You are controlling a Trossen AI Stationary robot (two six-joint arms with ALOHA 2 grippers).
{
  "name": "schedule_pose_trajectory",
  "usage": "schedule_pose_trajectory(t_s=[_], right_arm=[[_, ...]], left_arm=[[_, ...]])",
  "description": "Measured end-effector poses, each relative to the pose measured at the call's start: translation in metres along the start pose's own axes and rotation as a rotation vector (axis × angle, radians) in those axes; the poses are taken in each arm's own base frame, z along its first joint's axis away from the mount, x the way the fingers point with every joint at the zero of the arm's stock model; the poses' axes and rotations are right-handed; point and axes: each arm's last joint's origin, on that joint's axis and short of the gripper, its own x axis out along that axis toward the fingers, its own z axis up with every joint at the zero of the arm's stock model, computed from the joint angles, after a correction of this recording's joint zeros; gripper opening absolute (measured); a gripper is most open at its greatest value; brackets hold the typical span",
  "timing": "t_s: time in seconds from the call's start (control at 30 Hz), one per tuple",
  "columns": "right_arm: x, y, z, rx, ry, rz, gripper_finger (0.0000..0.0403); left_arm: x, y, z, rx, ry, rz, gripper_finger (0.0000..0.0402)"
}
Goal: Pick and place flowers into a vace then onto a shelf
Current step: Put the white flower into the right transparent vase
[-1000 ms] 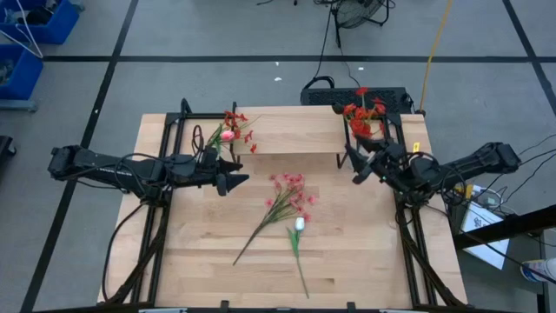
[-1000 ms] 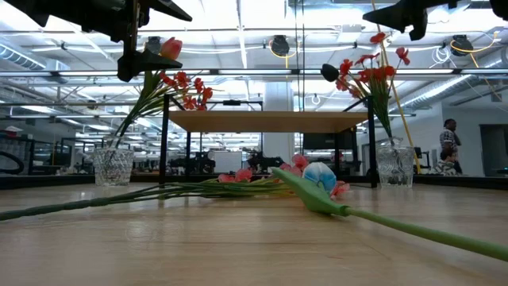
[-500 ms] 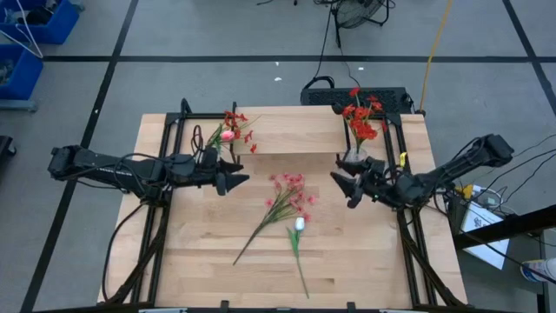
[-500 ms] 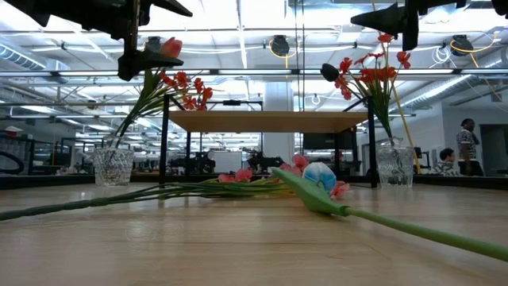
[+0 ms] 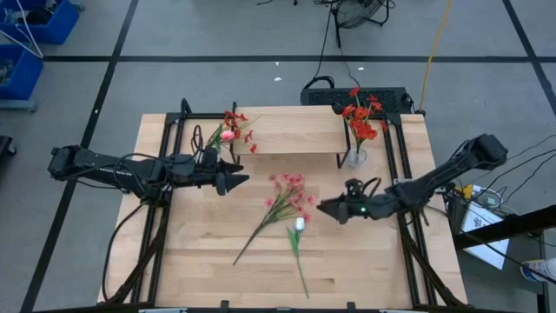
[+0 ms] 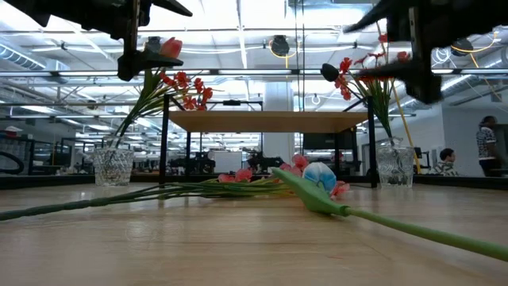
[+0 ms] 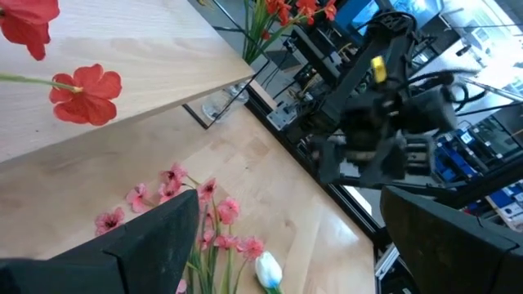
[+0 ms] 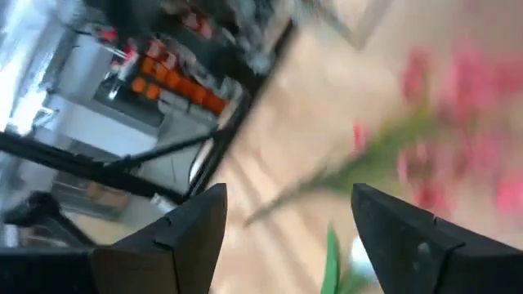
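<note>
Above the white tulip, right gripper reaches, jaws parted.

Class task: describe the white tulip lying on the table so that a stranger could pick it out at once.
Start at the wooden tabletop and find the pink spray lying loose at its middle. Just beside it, toward the near edge, lies the white tulip: a single white bud on one green stem, where its neighbour has many small pink blossoms.

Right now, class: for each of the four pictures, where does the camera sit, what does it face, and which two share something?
High: overhead, down on the table, both arms.
Low: tabletop level, across the white tulip to the shelf.
Left wrist: past its open fingers to the pink spray.
Right wrist: between open fingers, blurred flowers.
Shared: high and left wrist both show the tulip.
</note>
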Motion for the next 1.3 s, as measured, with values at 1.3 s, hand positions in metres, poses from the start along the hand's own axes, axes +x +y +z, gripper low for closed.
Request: schedule_pose_trajectory(t_s=[1.3], right_arm=[[0.093,-0.033,-0.053,0.394,0.374,-0.2,0.0208]], left_arm=[[-0.001,-0.001,-0.005,0.007,0.07,-0.025,0.0386]])
